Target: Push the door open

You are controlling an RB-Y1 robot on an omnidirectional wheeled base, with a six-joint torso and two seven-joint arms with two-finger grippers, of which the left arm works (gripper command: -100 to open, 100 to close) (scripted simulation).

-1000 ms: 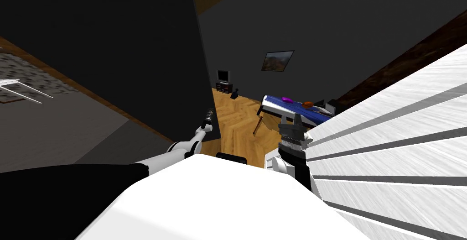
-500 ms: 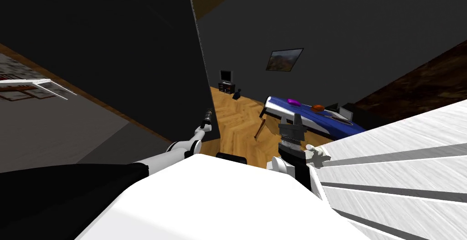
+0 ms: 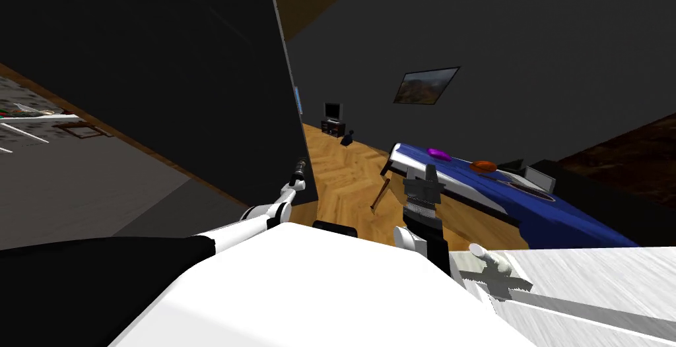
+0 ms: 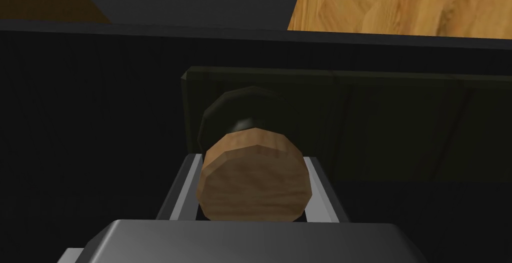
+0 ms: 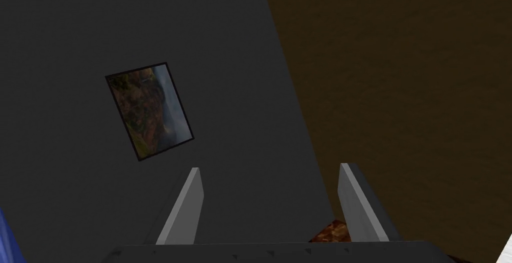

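Far left, grey floor runs under the dark door [image 3: 165, 86], a tall slab that takes up the left half of the head view. Its free edge slants down toward the middle. The left arm reaches forward to that edge, and the left gripper [image 3: 301, 167] sits low on it, at the knob [image 4: 254, 177]. In the left wrist view the knob is a round brown wood-look one on a dark stem and plate [image 4: 350, 125]. It lies between the two fingers [image 4: 180, 190], which press its sides, so the gripper is pinched on the knob. Key relation: the knob sits straight ahead inside the left gripper and its stem points into the door face. The door's long axis stands upright and its width runs left and away from the hand. The push therefore likely goes forward through the knob, swinging the free edge away about hinges on the far left side. The left arm is the one on the door. The door looks already ajar: right of its edge a gap shows wood floor [image 3: 343, 171] and, farther right, a blue bed [image 3: 528, 204]. The right gripper [image 3: 422, 177] hangs raised in mid-air right of the gap, well apart from the knob, fingers spread and holding nothing. Near right, low, a white slatted panel [image 3: 594, 283] with a lever handle [image 3: 492, 272], apart from both grippers.
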